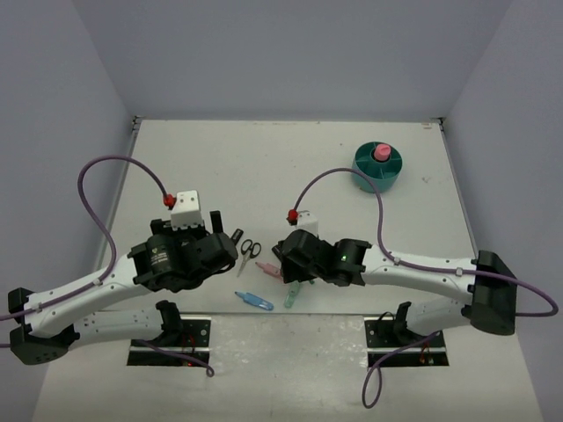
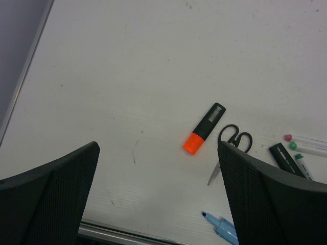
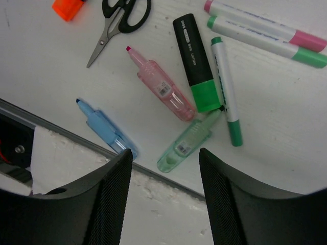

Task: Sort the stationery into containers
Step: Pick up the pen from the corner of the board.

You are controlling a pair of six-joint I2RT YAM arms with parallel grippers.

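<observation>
**Stationery loose on the counter, glue stick in the organizer**

White print runs along the black barrel of the green highlighter (image 3: 196, 64), and small labels sit on three translucent markers, but none of it is legible. In the right wrist view that highlighter lies upper centre. A green-capped pen (image 3: 227, 92) lies just right of it, and two white pens (image 3: 255, 20) with pink and green ends lie at upper right. The pink translucent marker (image 3: 161, 87) lies centre and the blue translucent marker (image 3: 104, 127) lower left. The green translucent marker (image 3: 189, 140) lies below centre, its end showing in the gap of the right gripper (image 3: 164, 166). That gripper's fingers (image 3: 97, 204) stand parted; whether they touch the marker cannot be told. The black-handled scissors (image 3: 120, 20) and orange highlighter (image 3: 67, 7) lie top left.

In the left wrist view the left gripper (image 2: 158, 153) has its fingers spread wide above the counter (image 2: 127, 61), holding nothing.

In the top view the teal organizer (image 1: 362, 176) stands upper right, well apart from the rest. The pink-capped glue stick (image 1: 382, 154) stands upright in its central cup.
</observation>
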